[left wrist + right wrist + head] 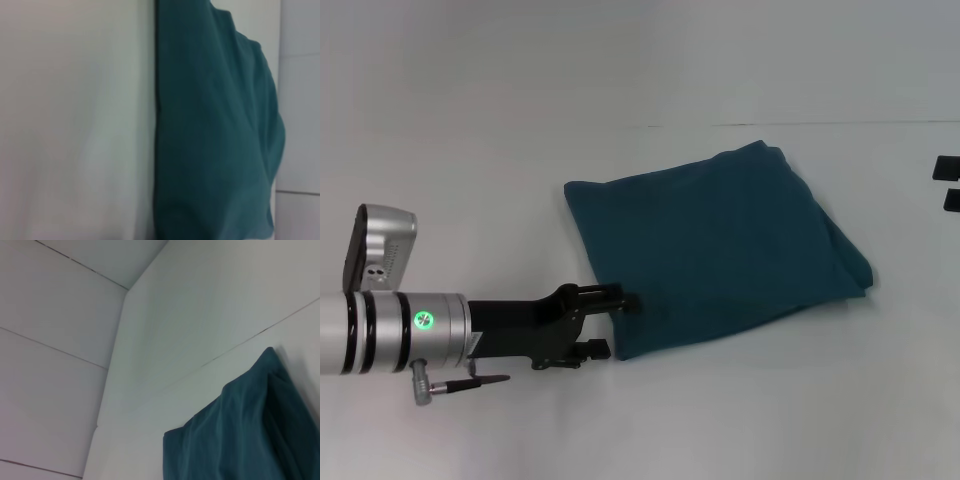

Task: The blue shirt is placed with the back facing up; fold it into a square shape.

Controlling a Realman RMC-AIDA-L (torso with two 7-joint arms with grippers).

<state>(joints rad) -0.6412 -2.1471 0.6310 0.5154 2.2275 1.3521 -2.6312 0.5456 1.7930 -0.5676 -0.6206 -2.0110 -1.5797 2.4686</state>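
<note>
At the near-left corner of the blue shirt, already roughly square, the left end effector sits spread apart; move in further over the corner

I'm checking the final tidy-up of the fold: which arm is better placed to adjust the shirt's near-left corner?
The left. The left gripper is at that corner of the folded dark teal-blue fabric shirt, fingers apart around its edge. The right gripper barely shows at the head view's right edge, away from the shirt.

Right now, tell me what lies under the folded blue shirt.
The blue shirt lies folded flat on the white table. Only tabletop shows around it; anything beneath is covered. The left claw is at its near-left corner.
</note>
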